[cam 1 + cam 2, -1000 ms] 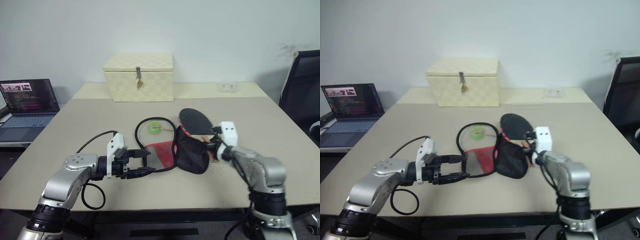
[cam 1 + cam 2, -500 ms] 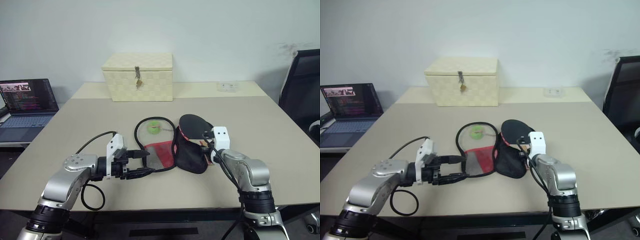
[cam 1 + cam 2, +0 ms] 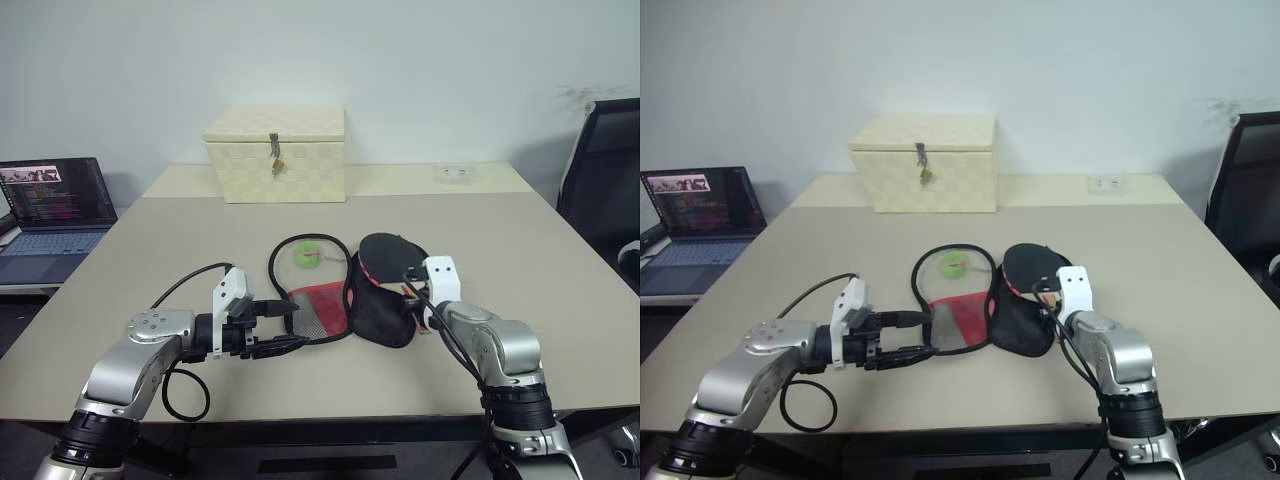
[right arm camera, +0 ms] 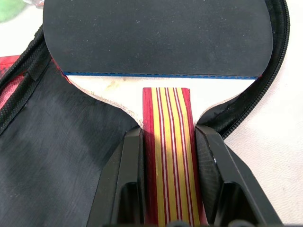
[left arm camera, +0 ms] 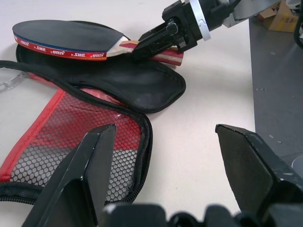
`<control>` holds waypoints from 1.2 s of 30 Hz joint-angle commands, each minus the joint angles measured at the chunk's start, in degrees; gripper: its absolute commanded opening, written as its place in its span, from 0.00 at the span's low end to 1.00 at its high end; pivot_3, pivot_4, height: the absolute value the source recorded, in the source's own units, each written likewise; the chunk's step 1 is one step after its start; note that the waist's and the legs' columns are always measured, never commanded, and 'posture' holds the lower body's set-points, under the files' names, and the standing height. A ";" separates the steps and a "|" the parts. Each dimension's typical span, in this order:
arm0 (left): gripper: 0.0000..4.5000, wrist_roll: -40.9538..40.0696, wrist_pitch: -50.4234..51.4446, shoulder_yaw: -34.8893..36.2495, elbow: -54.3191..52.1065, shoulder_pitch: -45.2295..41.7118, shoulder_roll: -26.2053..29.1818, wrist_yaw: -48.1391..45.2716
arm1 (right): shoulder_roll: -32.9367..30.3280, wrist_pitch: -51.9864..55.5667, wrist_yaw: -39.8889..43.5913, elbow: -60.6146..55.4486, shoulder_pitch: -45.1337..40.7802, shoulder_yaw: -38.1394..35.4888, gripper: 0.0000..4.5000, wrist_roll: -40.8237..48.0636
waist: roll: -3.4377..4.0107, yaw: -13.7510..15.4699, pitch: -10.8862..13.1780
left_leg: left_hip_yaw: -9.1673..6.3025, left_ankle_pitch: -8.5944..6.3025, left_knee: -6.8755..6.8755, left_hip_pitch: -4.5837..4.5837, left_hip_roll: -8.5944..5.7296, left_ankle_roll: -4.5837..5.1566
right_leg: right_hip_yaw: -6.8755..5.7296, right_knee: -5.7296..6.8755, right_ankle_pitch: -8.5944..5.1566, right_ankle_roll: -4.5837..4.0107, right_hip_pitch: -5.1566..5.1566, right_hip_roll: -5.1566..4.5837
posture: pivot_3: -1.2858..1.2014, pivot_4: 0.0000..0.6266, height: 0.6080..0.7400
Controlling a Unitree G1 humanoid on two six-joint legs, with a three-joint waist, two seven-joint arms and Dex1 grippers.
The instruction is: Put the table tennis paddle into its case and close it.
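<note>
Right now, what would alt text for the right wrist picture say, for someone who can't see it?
Two black fingers clamp the red-and-yellow striped handle of a table tennis paddle, seen from just behind the grip. Its black rubber blade lies over the open black fabric case, whose zipper edge curves around one side.

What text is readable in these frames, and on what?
Table tennis paddle, red edge band: small white lettering, repeated, apparently DHS upside down.
Laptop screen: lines of text, too small to read.
Case, cream box: no legible text.
</note>
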 commanded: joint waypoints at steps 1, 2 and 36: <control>0.82 -0.19 -1.32 0.99 -1.73 -1.07 0.19 0.11 | -0.13 -0.15 0.51 -4.72 -0.15 -0.29 0.44 0.51 | 0.00 -0.01 0.00 | 0.00 0.00 0.00 0.00 0.00 0.00 | 0.00 0.00 0.00 0.00 0.00 0.00 | 0.52 0.24 1.00; 0.82 -0.16 -1.35 0.97 -1.68 -1.12 0.16 0.13 | -0.29 0.06 0.67 -5.29 -0.05 -0.02 0.51 0.53 | 0.00 -0.01 0.00 | 0.00 0.00 0.00 0.00 0.00 0.00 | 0.00 0.00 0.00 0.00 0.00 0.00 | 0.52 0.24 1.00; 0.82 -0.84 -0.62 1.61 -0.37 -1.75 1.54 -2.07 | -19.05 7.54 24.56 -12.36 8.02 0.22 0.74 16.73 | -0.07 -0.18 -0.04 | -0.01 0.00 0.04 0.06 -0.05 0.01 | -0.05 0.02 -0.05 0.05 0.06 0.04 | 0.52 0.24 1.00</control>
